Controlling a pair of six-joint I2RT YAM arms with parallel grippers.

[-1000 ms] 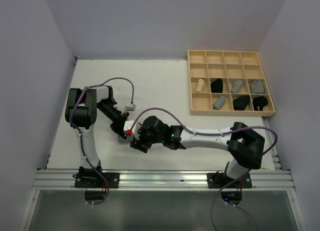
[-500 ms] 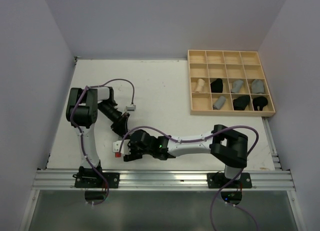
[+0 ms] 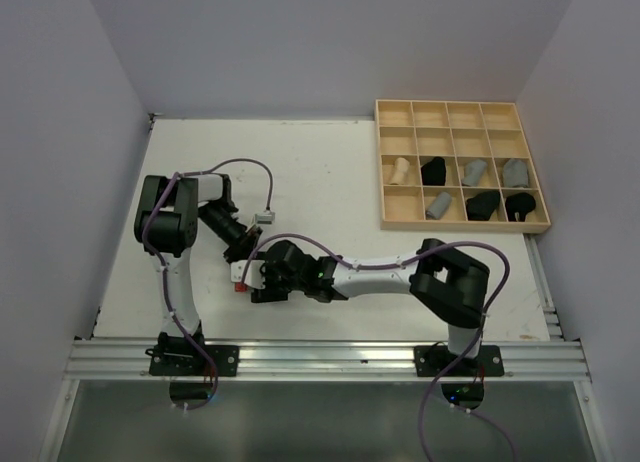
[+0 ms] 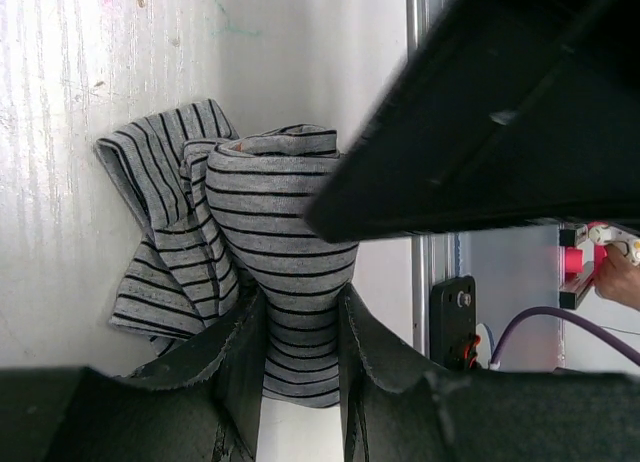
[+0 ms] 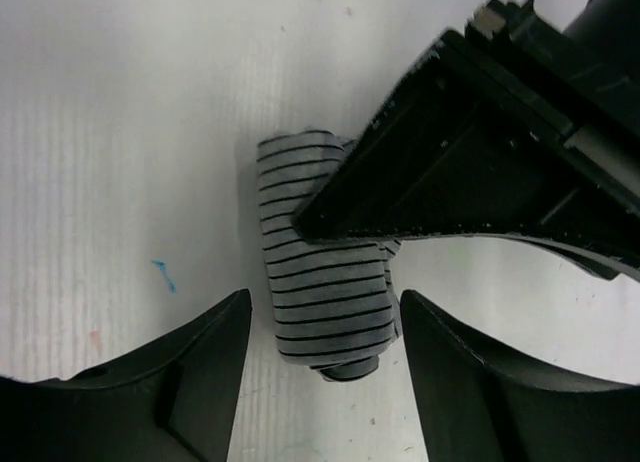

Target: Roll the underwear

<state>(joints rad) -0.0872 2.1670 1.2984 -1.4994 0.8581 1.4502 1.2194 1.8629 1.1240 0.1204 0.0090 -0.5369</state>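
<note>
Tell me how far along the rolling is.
Done: seven rolls sit in the tray. In hand: a striped underwear on the table, partly rolled, pinched by the left claw, with the right claw open around it. Left: finish that roll and probably put it in the tray.

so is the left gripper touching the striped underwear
Touching. In the left wrist view the left gripper has both jaws pressed into a fold of the striped underwear, no gap.

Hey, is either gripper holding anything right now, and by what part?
The left gripper pinches the grey striped underwear near one end of its roll. The right gripper stands open astride it, gripping nothing.
</note>
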